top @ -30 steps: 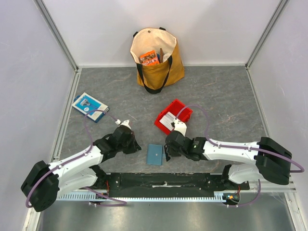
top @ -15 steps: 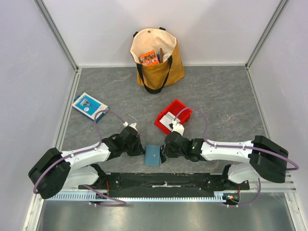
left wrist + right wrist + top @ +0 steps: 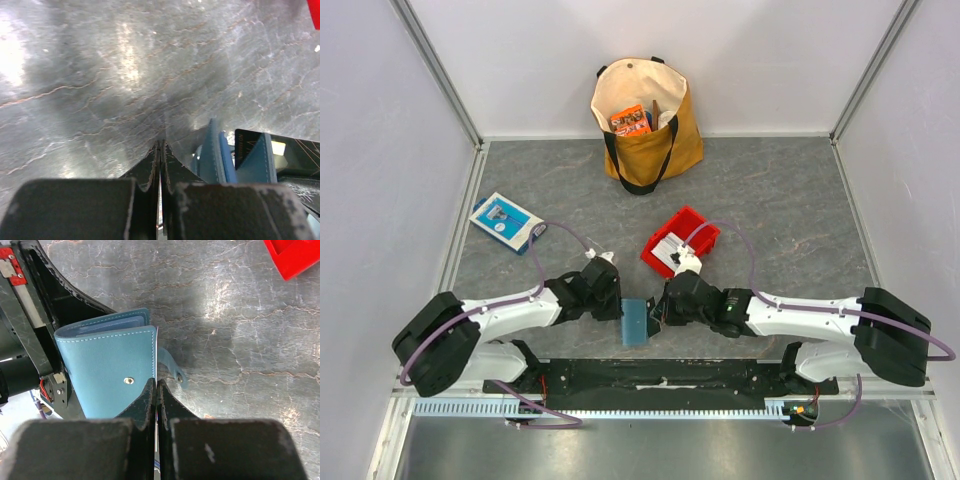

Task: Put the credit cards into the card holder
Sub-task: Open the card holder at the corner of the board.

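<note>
Left end effector: fingers pressed together, nothing pinched, tips low over table, just left of wallet. Right end effector: closed on a thin card, tips at wallet's right edge. Wallet: near centre, folded, tilted up between both, snap strap undone. Other cards: in red bin, just beyond right arm. Far centre: tote bag. Left: blue-white box.

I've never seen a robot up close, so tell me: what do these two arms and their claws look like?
The left arm and right arm have glossy white tube-like links between bulky black joints. A thin purple cable loops loosely along each. The left claw and right claw each end in two flat, matte black fingers with scuffed edges.
</note>
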